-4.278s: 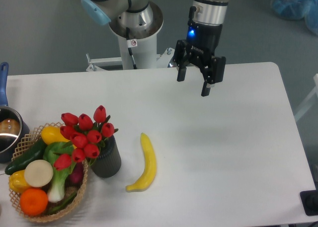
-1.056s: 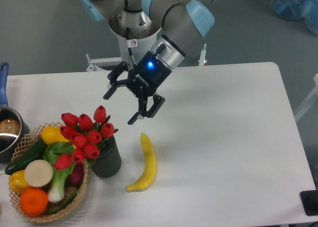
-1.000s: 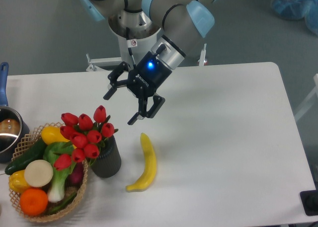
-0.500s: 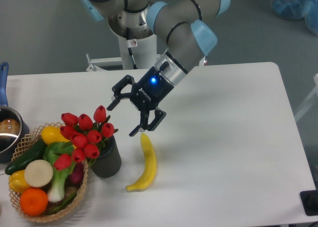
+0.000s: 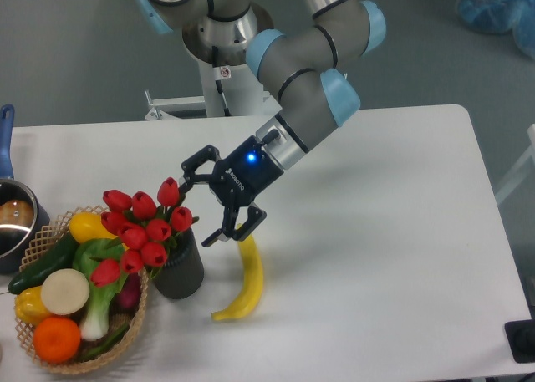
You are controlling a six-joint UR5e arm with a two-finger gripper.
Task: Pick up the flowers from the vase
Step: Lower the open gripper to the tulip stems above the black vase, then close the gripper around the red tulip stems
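A: Where is the gripper right now?

B: Just left of the frame's center, well above the table. Its fingers are spread wide with nothing between them. The upper finger ends close to the topmost tulip bud, and the lower finger sits in front of the top end of the banana.

A: And the flowers?

B: In the lower left part of the frame, standing in the vase. The red buds fan out wider than the vase mouth, spreading to the left over the edge of the wicker basket. The gripper is just to their right; I cannot tell whether the upper finger touches a bud.

A: What about the vase itself?

B: Dark, ribbed, upright on the table, right against the basket's right side, with the banana lying just to its right.

A: Anything else nearby?

B: The basket holds an orange, a round pale item, a green leafy vegetable, a dark green cucumber-like piece and yellow pieces. At the far left edge sits a metal pot with a blue handle. The arm reaches down from the base at the top center of the frame.
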